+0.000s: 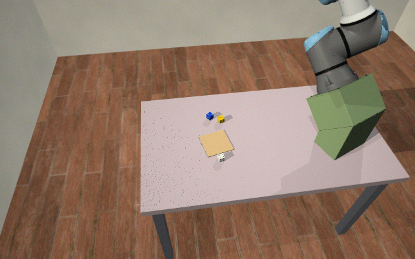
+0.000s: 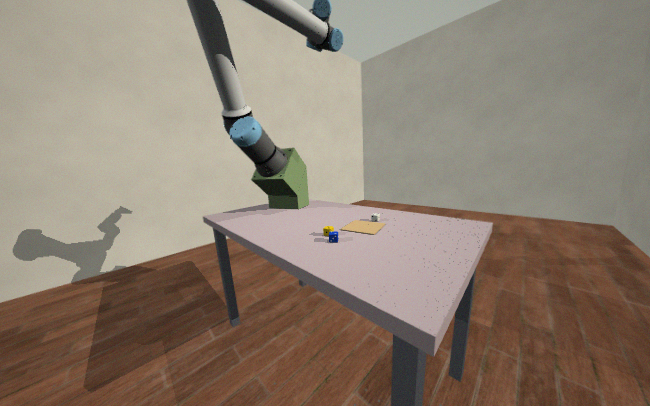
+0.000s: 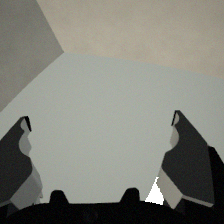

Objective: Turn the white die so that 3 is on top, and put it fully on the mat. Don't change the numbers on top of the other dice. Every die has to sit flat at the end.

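While my jaws stand wide apart facing the walls, I see the white die (image 1: 221,157) touching the mat (image 1: 216,143) edge on the bench (image 1: 267,180).

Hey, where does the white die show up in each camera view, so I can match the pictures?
Top view: the white die sits low of center, touching the near-right edge of the tan mat.
Exterior view: the die sits mid-frame, at the mat's far corner.
Wrist view: not in it; only the open hand against walls.
Shared landmark: the tan mat.
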`<action>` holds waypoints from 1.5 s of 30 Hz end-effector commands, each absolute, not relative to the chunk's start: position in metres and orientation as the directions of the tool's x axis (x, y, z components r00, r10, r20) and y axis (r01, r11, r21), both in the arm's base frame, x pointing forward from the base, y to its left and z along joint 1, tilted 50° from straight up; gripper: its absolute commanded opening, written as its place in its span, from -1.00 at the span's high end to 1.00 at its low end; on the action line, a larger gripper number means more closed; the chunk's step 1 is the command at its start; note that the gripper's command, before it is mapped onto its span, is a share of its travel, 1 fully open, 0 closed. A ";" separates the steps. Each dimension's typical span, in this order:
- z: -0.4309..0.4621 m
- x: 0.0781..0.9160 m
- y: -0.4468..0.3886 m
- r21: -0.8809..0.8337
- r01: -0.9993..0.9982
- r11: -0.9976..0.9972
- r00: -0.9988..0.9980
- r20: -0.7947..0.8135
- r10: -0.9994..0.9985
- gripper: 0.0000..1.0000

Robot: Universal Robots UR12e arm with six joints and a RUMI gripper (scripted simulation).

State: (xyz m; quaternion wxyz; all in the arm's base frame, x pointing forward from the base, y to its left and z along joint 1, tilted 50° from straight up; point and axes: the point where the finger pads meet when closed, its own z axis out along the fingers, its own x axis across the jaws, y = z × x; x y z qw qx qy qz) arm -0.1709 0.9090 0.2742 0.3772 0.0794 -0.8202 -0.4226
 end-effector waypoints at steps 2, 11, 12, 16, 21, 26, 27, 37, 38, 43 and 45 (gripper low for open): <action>0.275 -0.171 0.909 0.754 0.188 0.629 -0.703 0.551 -0.450 -1.00; 0.275 -0.171 0.909 0.754 0.188 0.629 -0.703 0.551 -0.450 -1.00; 0.275 -0.171 0.909 0.754 0.188 0.629 -0.703 0.551 -0.450 -1.00; 0.275 -0.171 0.909 0.754 0.188 0.629 -0.703 0.551 -0.450 -1.00; 0.275 -0.170 0.910 0.754 0.189 0.629 -0.704 0.551 -0.448 -1.00; 0.272 -0.157 0.911 0.754 0.194 0.628 -0.719 0.545 -0.431 -1.00; 0.271 -0.152 0.912 0.753 0.197 0.627 -0.724 0.543 -0.425 -1.00; 0.257 -0.074 0.917 0.751 0.228 0.620 -0.800 0.507 -0.320 -1.00; 0.255 -0.059 0.917 0.750 0.234 0.618 -0.813 0.500 -0.298 -1.00; 0.246 -0.007 0.915 0.748 0.255 0.613 -0.853 0.473 -0.222 -1.00; 0.242 0.013 0.913 0.747 0.262 0.611 -0.866 0.462 -0.193 -1.00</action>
